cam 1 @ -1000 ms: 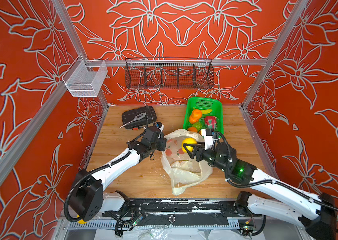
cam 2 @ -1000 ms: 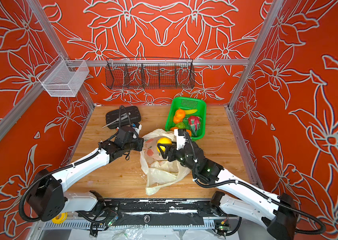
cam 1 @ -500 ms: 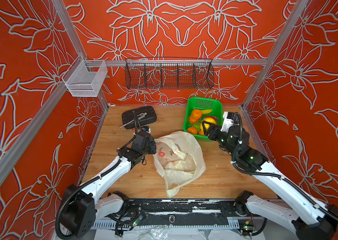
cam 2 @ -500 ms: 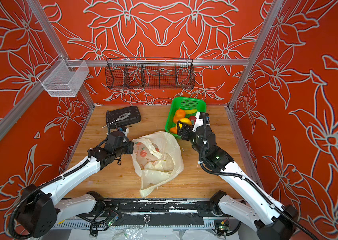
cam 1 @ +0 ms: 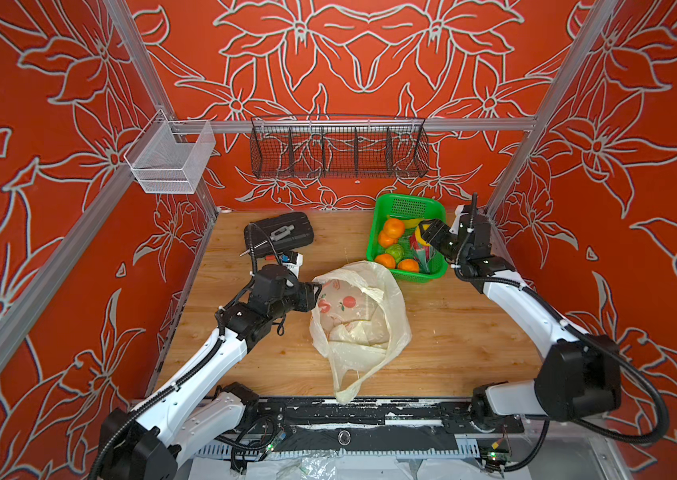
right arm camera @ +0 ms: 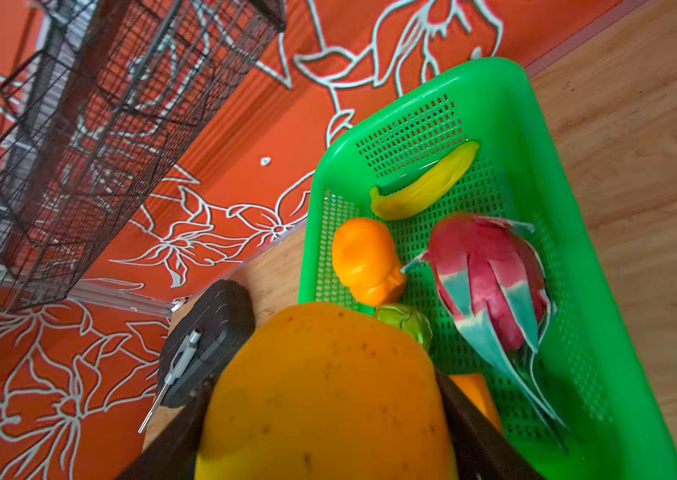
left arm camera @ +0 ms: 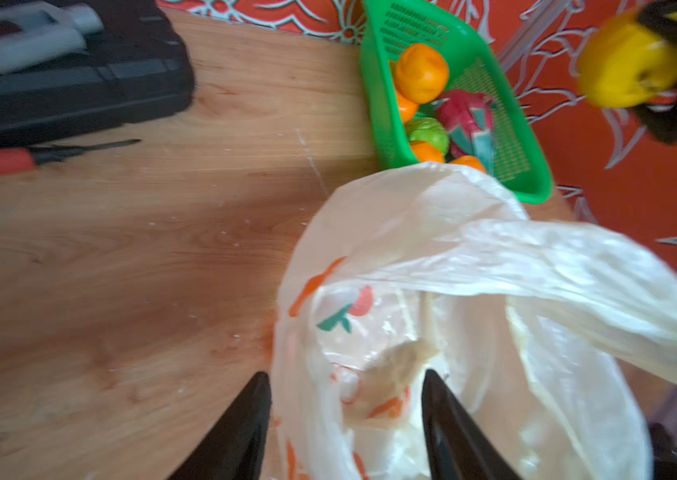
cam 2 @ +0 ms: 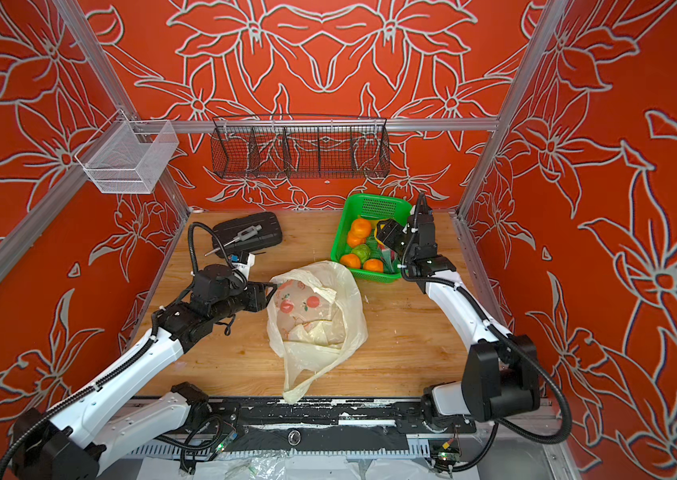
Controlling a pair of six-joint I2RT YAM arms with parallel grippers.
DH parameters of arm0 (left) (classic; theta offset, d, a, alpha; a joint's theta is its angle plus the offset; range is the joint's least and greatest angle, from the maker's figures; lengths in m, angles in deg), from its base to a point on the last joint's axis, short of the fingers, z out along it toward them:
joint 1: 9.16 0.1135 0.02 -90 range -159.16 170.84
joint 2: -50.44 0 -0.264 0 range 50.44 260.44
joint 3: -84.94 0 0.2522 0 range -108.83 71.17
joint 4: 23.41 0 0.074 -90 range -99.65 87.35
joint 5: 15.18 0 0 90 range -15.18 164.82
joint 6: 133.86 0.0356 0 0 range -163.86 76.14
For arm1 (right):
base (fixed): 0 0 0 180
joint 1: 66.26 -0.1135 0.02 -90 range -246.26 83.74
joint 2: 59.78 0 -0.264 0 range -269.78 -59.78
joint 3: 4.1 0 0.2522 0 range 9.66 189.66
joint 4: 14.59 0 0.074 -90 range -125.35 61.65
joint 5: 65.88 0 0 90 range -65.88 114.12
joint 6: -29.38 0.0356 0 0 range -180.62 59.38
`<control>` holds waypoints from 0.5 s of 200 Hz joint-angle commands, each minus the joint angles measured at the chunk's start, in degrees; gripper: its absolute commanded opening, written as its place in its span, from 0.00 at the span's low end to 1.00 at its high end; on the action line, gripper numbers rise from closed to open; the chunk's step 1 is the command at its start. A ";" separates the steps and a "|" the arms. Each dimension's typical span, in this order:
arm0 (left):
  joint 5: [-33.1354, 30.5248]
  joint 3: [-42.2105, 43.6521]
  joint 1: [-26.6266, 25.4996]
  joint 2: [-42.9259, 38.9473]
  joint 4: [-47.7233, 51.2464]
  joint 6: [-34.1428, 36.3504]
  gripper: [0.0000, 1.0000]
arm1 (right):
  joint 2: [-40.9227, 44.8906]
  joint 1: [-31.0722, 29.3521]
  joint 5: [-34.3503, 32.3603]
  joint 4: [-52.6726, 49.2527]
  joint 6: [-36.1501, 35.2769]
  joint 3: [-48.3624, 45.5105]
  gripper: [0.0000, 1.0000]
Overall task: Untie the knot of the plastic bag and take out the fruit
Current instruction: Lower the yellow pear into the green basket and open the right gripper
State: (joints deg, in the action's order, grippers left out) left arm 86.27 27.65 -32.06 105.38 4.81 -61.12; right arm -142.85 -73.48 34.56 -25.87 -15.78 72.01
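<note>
Left end effector [left arm camera: 345, 376] is spreading wide, releasing the bag [cam 1: 386, 316]; right end effector [cam 1: 424, 235], gripping yellow fruit [right arm camera: 328, 395], is arriving over basket [cam 1: 409, 203] from the bag, fingertips hidden.

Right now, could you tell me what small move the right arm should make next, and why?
Probably lower the right claw a little and open it. It grips the yellow fruit just above the basket, where a dragon fruit and a banana already lie, so the fruit seems to need only setting down there.
</note>
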 commanded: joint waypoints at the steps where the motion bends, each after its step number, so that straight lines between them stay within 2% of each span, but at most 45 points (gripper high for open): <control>1: 10.33 -2.89 0.18 -1.89 -2.44 2.10 0.66 | -5.72 3.08 6.82 5.69 2.45 3.99 0.57; 36: 17.40 -4.84 0.13 -2.77 -3.87 4.89 0.89 | -16.63 5.82 9.38 9.39 3.47 9.96 0.57; 56: 17.76 -5.89 0.07 -2.90 -3.41 5.48 1.00 | -22.36 6.26 8.37 8.08 2.49 15.54 0.57; 100: 16.15 -6.00 0.04 -2.73 -0.93 7.32 0.99 | -34.98 6.41 4.45 -0.76 1.32 31.09 0.57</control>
State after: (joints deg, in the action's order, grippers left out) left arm 101.37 22.47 -32.06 103.08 2.45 -55.96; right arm -173.21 -67.23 41.53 -21.89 -13.95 95.44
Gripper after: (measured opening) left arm 0.988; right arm 0.741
